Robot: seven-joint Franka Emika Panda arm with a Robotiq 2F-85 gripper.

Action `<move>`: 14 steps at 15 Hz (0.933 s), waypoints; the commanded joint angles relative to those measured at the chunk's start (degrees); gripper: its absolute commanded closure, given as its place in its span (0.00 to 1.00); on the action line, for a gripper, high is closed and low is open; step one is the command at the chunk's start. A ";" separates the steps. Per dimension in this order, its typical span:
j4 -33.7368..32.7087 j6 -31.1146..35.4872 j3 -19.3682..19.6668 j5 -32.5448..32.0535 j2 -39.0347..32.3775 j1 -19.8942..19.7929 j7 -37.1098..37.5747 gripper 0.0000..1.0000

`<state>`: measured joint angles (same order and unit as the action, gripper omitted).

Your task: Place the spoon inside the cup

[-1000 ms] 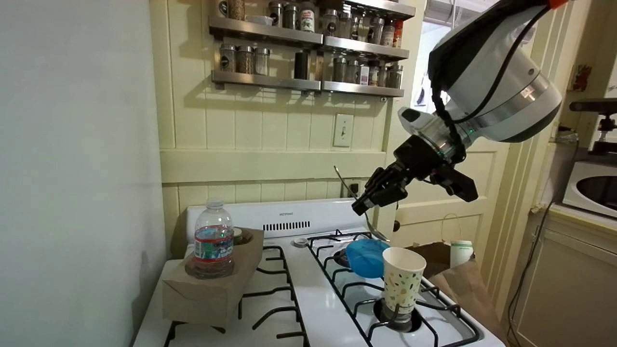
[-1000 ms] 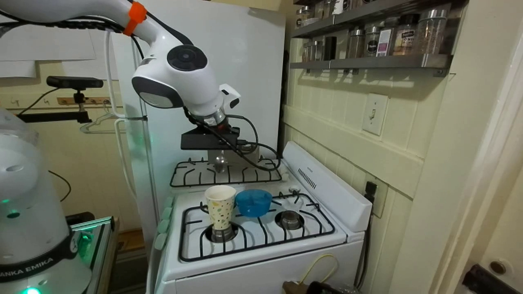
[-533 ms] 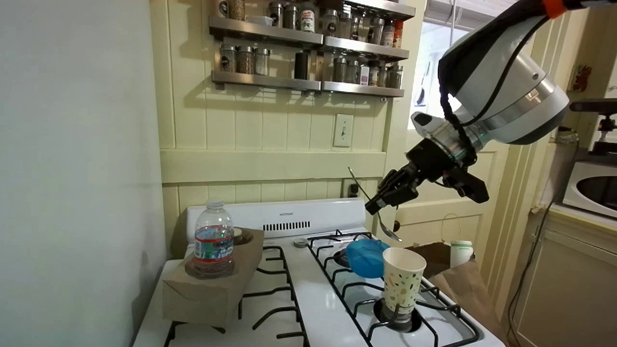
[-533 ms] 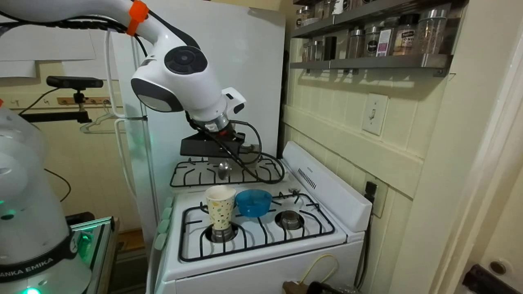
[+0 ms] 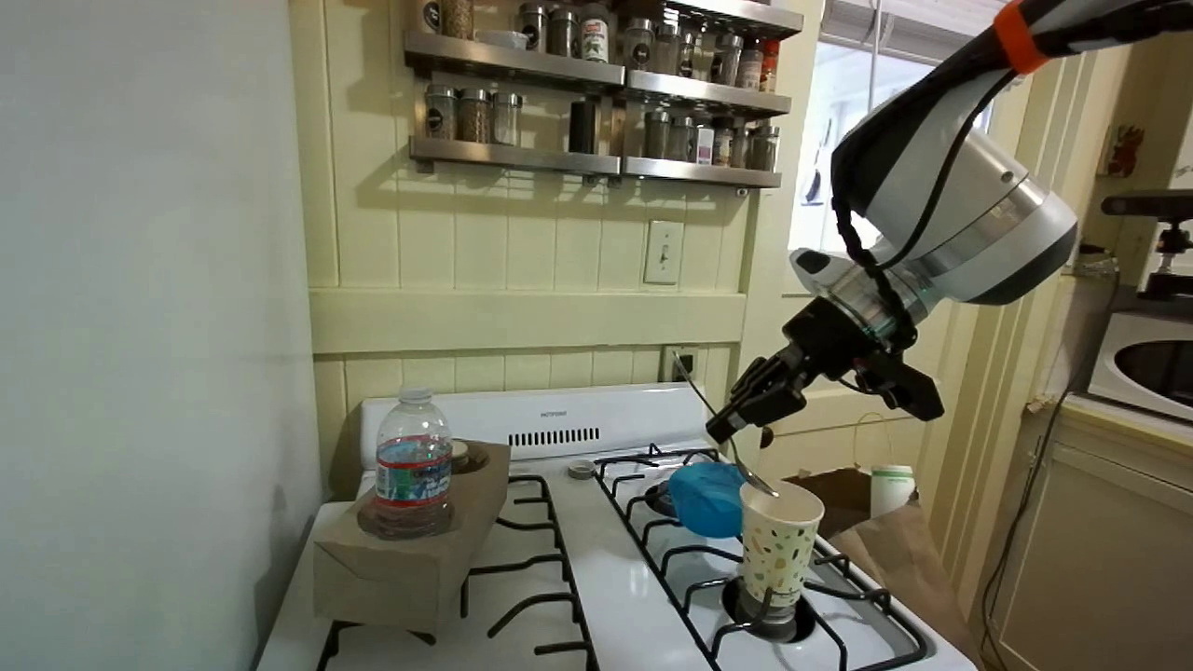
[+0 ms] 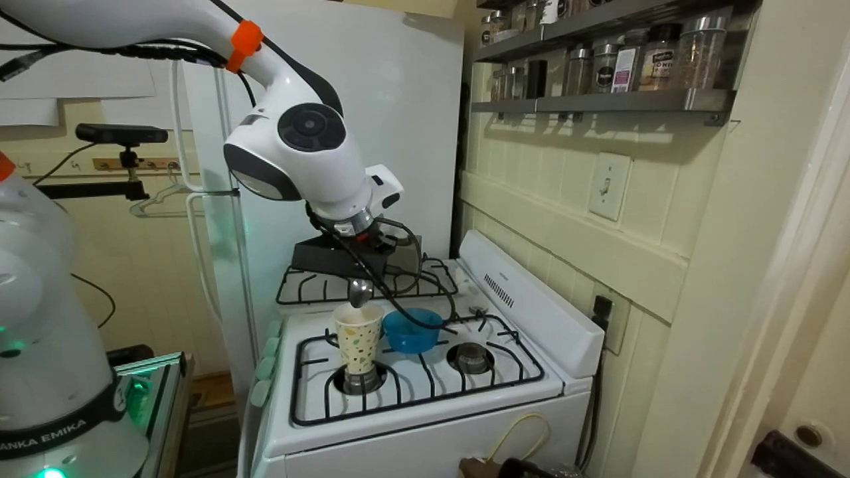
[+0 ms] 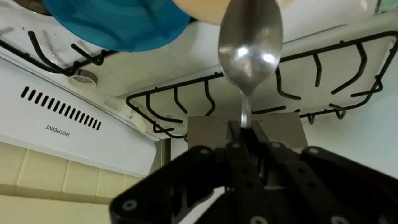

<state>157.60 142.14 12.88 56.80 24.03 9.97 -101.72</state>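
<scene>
Presumably the gripper pinches the spoon by its handle so the downward-slanting scoop can lead into the upright cup. In both exterior views the tip overlaps the cup's mouth (touching or not, I can't tell); the blue bowl crowds one side, the opposite looking freer.

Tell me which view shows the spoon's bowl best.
The wrist view: the spoon's bowl shows large and unobstructed, though the frame's top edge crops its tip. In both exterior views it looks small, its tip overlapping the outline of the cup.
</scene>
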 commanded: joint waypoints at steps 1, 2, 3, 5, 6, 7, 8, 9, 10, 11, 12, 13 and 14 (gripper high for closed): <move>-0.17 -0.92 -2.57 0.90 -0.51 -2.75 -0.51 0.90; -0.17 -0.90 -2.67 0.91 -0.67 -2.80 -0.52 0.97; -0.17 -1.05 -2.60 1.08 -0.57 -2.96 -1.12 0.97; -0.19 -2.09 -1.81 1.42 -0.83 -3.93 -2.82 0.97; -0.18 -2.58 -1.30 1.76 -0.99 -4.48 -3.31 0.97; -0.17 -3.39 -0.74 2.08 -0.95 -4.95 -4.11 0.97; -0.17 -4.02 -0.21 2.63 -1.08 -5.34 -5.06 0.97; -0.17 -4.95 0.25 3.13 -1.33 -5.71 -6.35 0.97; -0.17 -6.11 0.73 3.57 -1.60 -6.09 -7.33 0.97; -0.18 -7.13 1.10 4.17 -1.93 -6.44 -8.59 0.97; -0.18 -8.46 1.29 4.61 -2.37 -6.74 -9.90 0.97; -0.18 -9.25 0.97 4.89 -2.91 -6.95 -10.86 0.97; -0.18 -10.39 0.67 4.85 -3.47 -7.26 -11.73 0.97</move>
<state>157.54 134.55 13.97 58.37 22.48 3.73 -107.26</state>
